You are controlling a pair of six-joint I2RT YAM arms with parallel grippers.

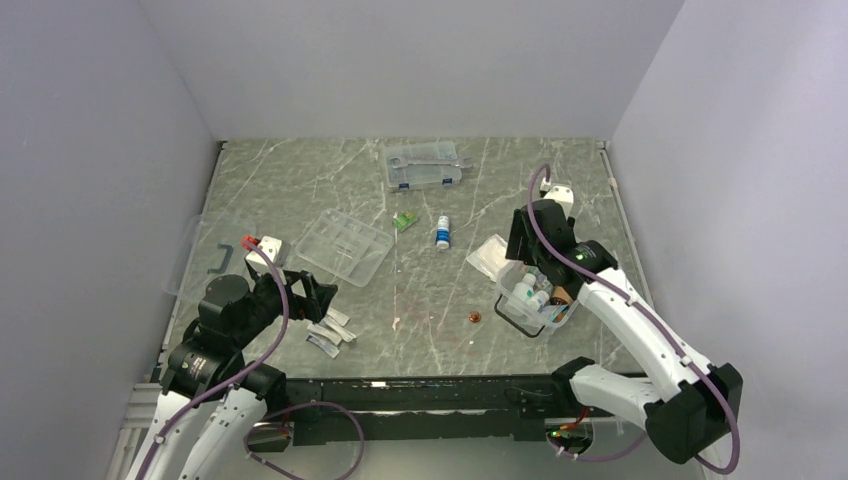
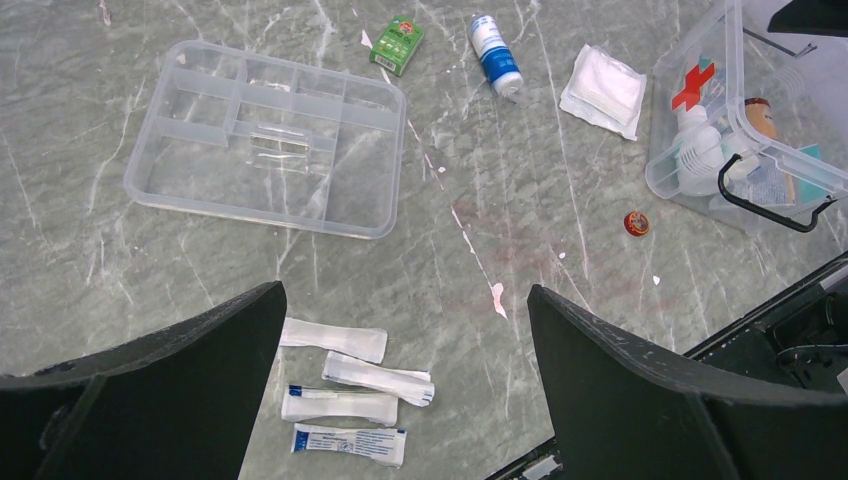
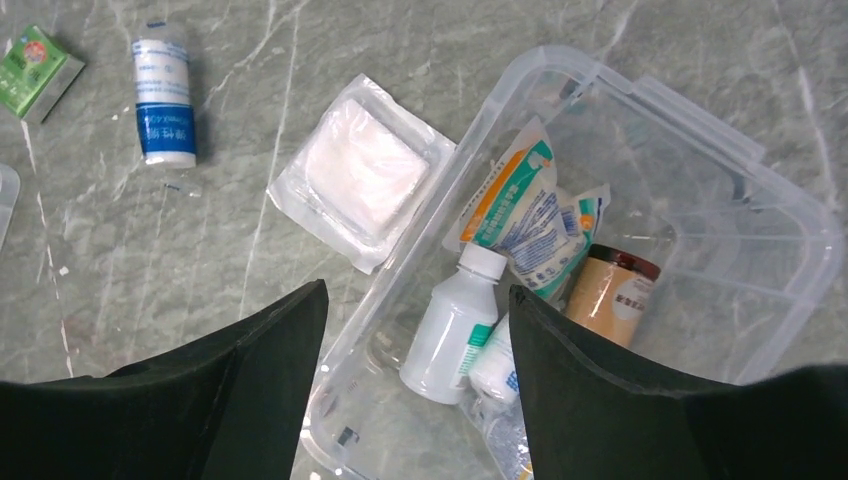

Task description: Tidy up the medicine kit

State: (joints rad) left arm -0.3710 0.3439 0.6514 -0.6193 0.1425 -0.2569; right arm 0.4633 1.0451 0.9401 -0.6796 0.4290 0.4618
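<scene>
R gripper (image 3: 417,290), jaws apart & empty, over medicine kit box (image 3: 640,90) at mid-right of top view; gauze pkt (image 3: 360,180) just upper-left, against box wall, far nearer R arm than wide-open L gripper (image 2: 405,290).

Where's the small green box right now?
In the top view, the green box lies near the middle, between the divided tray on its left and the blue-and-white cylinder on its right.
</scene>
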